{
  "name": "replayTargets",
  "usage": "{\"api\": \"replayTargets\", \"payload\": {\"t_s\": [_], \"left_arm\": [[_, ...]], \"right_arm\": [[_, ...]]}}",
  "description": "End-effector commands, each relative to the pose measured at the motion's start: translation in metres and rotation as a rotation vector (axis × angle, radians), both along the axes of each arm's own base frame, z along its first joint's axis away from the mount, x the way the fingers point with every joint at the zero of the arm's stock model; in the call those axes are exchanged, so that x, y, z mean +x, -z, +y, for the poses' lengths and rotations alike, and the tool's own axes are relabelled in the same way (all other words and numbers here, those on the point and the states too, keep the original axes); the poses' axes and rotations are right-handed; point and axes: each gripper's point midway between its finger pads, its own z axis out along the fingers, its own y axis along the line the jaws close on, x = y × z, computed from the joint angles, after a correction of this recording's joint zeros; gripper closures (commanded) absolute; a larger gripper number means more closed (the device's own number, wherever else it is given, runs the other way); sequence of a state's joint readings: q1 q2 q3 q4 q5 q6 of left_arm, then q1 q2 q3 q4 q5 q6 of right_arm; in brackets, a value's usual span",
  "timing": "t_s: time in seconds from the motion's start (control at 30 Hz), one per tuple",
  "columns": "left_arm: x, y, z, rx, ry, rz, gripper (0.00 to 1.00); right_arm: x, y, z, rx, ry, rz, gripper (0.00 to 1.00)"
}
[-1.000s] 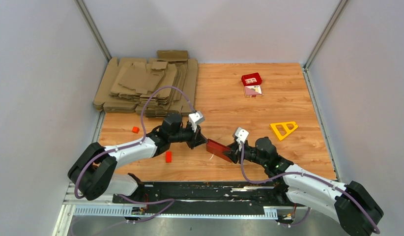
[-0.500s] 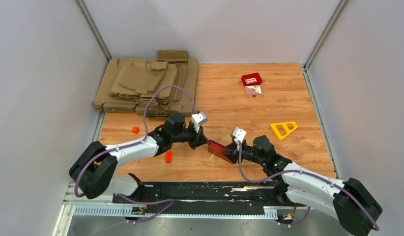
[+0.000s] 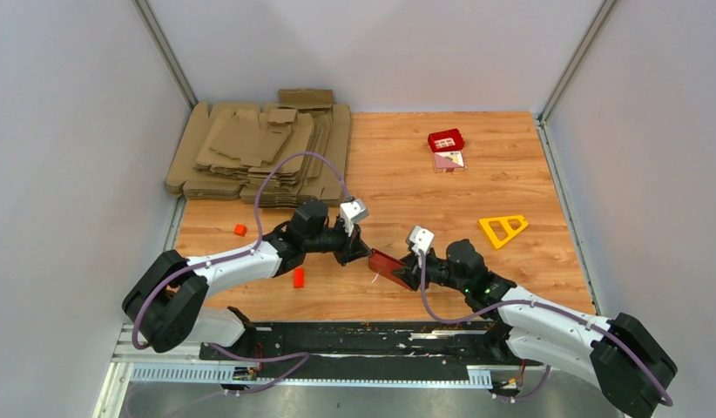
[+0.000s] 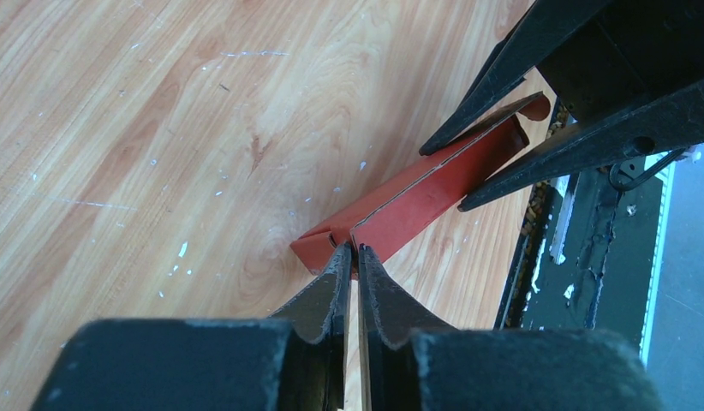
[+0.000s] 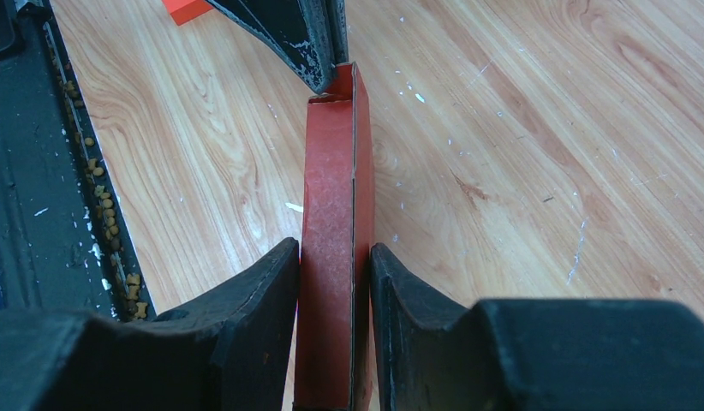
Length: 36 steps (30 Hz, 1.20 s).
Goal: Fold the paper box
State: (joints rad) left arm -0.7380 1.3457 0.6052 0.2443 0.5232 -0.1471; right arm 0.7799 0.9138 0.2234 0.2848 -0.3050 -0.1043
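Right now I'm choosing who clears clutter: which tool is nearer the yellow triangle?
Right. The right tool grips the paper box, down-left of the yellow triangle in the top view; the left tool pinches the box's opposite end, farther left.

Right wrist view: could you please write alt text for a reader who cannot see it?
The right pincer grips an opened-out red paper box between its two black fingers, over a wooden table. The box runs away from the camera to the left pincer, whose dark tip meets its far end.
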Motion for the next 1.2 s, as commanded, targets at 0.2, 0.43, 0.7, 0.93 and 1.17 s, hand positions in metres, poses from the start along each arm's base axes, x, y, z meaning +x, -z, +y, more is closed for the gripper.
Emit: {"api": "replayTargets", "payload": {"t_s": [0.2,0.43,0.7,0.93,1.17], "left_arm": [[-0.001,-0.007,-0.008,-0.008,0.038,-0.006,0.95],[-0.007,-0.003,-0.013,-0.01,0.079,0.022,0.95],[-0.009,0.0,-0.013,0.004,0.091,0.032,0.92],[-0.01,0.007,-0.012,0.036,0.093,0.042,0.88],[-0.011,-0.013,-0.012,-0.022,0.084,-0.007,0.66]], "right_arm": [[0.007,-0.02,0.008,0.028,-0.002,-0.042,0.64],[0.009,-0.019,0.007,0.017,0.008,-0.036,0.64],[0.01,-0.019,0.006,0.011,0.022,-0.036,0.64],[0.013,-0.018,0.004,-0.002,0.038,-0.028,0.64],[0.013,-0.017,0.005,-0.006,0.037,-0.025,0.64]]}}
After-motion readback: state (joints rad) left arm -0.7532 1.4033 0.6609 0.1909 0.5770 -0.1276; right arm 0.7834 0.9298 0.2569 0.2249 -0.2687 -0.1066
